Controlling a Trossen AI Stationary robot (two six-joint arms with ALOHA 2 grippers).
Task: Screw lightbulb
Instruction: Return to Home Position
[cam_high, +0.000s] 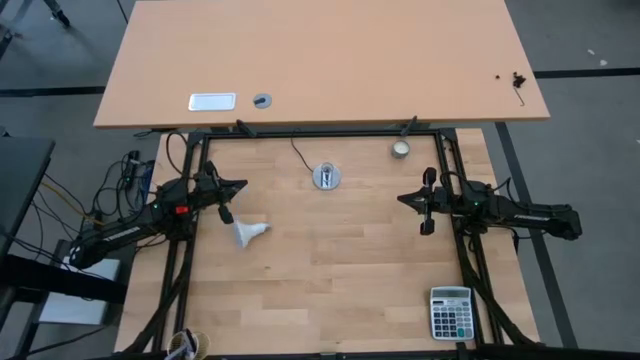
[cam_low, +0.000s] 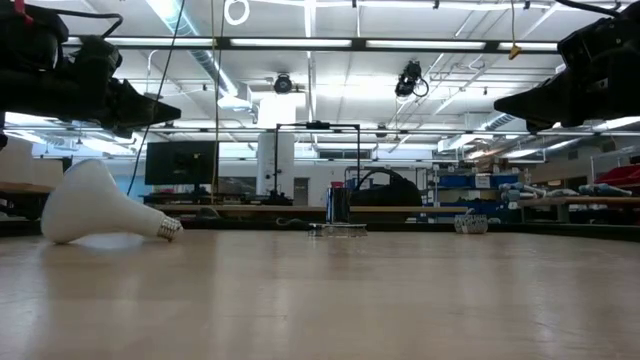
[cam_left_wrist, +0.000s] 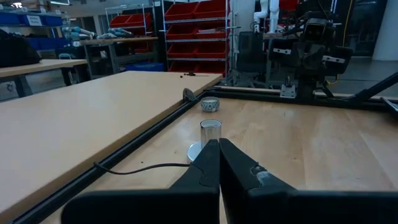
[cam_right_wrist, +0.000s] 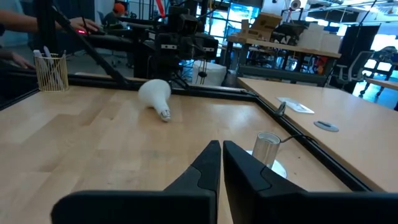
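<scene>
Screw-in job at a standstill: the lightbulb (cam_high: 250, 232) lies on its side on the wooden worktable (cam_high: 340, 280), near the table's left edge, its threaded neck pointing toward the middle of the table. It is clear of the socket (cam_high: 326, 177), which stands empty near the middle of the edge that borders the larger tabletop, its black cord trailing off that way.

The left gripper (cam_high: 238, 185) hangs above the table just beside the bulb, at the left edge. The right gripper (cam_high: 404, 199) hangs opposite it at the right edge, well apart from the bulb. Each arm's wrist view shows its two fingers pressed together with nothing between them.

A cream puck (cam_high: 400, 149) sits near the table's far right corner and a calculator (cam_high: 451, 312) near its front right corner.

Both arms appear to be parked at rest rather than working the bulb. To screw it in, a gripper would likely have to spread its fingers, descend to the bulb's wide head, lift and stand it neck down over the socket, then seat and twist it without pulling the light socket by its cord.
</scene>
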